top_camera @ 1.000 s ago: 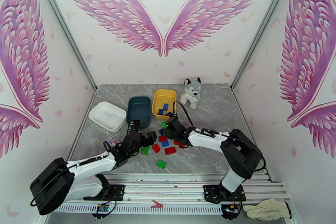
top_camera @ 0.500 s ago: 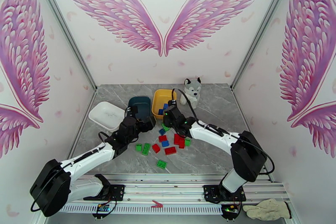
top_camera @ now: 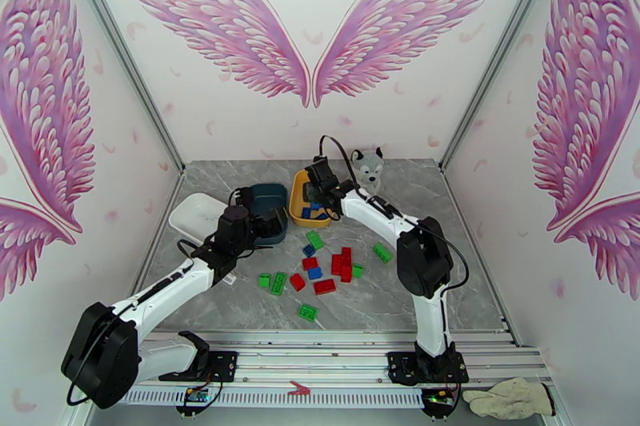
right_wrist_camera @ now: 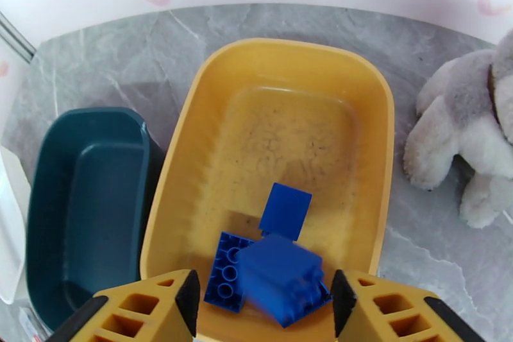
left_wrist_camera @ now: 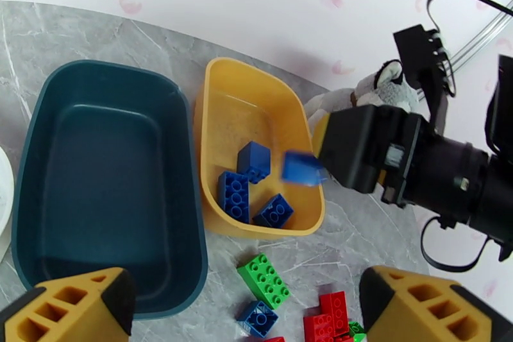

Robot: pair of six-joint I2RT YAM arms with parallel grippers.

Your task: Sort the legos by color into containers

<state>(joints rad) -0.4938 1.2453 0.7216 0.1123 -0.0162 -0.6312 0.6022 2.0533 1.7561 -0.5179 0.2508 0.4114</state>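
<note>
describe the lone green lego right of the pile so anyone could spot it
Start at the grey table and find the loose brick pile at its middle. The green lego lies right of that pile, beside the right arm, touching no other brick.

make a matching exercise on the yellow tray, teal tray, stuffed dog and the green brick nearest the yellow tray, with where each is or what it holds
Things
1. yellow tray
2. teal tray
3. stuffed dog
4. green brick nearest the yellow tray

Place or state
A. lies on the table, just in front of the trays
B. has no bricks in it
C. sits to the right of both trays
D. holds blue bricks

Pairs: 1-D, 2-B, 3-C, 4-A
</note>
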